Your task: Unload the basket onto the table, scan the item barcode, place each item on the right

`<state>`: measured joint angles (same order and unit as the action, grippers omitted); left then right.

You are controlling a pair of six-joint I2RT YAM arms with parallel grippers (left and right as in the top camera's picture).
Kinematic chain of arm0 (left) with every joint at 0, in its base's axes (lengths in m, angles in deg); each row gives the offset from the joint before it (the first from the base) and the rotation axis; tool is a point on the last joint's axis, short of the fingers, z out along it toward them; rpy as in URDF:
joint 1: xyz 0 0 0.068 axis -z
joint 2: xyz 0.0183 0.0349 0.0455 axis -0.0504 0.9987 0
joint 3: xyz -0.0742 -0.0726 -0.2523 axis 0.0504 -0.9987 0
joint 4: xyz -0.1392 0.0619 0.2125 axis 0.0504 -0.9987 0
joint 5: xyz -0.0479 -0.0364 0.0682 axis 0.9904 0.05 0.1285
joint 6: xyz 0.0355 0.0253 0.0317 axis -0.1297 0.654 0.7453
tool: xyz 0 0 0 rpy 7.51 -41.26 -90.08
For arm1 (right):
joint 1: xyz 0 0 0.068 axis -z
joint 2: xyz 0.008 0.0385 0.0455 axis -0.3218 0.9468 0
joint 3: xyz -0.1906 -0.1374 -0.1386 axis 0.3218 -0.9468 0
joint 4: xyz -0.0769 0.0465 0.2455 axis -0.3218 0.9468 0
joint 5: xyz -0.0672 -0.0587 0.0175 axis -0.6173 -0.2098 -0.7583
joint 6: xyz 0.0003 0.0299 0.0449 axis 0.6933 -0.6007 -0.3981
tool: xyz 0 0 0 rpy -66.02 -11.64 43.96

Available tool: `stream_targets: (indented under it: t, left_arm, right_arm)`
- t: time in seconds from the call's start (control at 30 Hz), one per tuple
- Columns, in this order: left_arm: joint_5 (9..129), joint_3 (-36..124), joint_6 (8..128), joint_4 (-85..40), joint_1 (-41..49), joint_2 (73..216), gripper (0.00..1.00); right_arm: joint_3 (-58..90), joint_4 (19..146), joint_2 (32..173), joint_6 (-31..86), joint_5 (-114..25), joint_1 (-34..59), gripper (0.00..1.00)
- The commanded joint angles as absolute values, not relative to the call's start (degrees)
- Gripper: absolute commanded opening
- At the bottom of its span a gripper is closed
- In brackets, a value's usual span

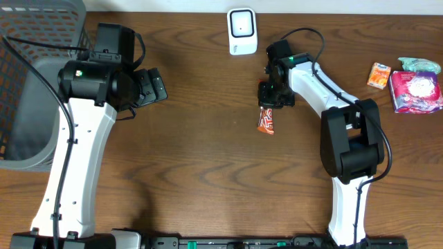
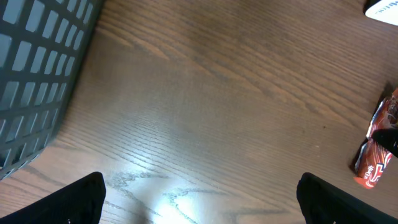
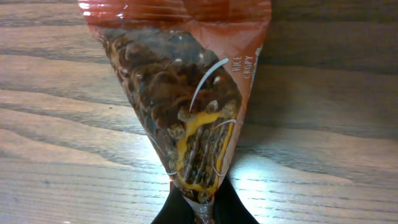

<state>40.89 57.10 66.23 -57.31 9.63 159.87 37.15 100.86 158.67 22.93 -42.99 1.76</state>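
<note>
A red and brown snack bar wrapper (image 1: 266, 122) lies on the wooden table, near its centre. My right gripper (image 1: 268, 105) is shut on the wrapper's middle. In the right wrist view the wrapper (image 3: 186, 106) fills the frame and its middle is pinched between my black fingers (image 3: 202, 208). The left wrist view catches the wrapper (image 2: 378, 152) at its right edge. The white barcode scanner (image 1: 242, 31) stands at the table's back edge, above the right gripper. My left gripper (image 2: 202, 202) hangs open over bare wood at the left, holding nothing.
A grey plastic basket (image 1: 31, 76) occupies the far left. At the far right lie an orange packet (image 1: 378, 75) and a pink and teal bag (image 1: 417, 86).
</note>
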Motion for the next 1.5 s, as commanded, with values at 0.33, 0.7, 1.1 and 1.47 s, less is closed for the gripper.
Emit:
stream_targets:
  t: [0.33, 0.7, 1.1, 1.47]
  left_arm:
    - [40.4, 57.1, 66.5, -57.5, 9.4, 159.4, 0.98]
    - [40.4, 57.1, 66.5, -57.5, 9.4, 159.4, 0.98]
    - [40.4, 57.1, 66.5, -57.5, 9.4, 159.4, 0.98]
    - [40.4, 57.1, 66.5, -57.5, 9.4, 159.4, 0.98]
  right_arm:
    - [60.9, 85.2, 159.0, 18.9, -43.3, 0.3, 0.01]
    - [60.9, 64.7, 166.7, 16.9, -63.4, -3.5, 0.01]
    - [60.9, 64.6, 164.6, 16.8, -63.8, -2.1, 0.01]
    - [60.9, 86.4, 154.7, 42.1, -71.6, 7.4, 0.01]
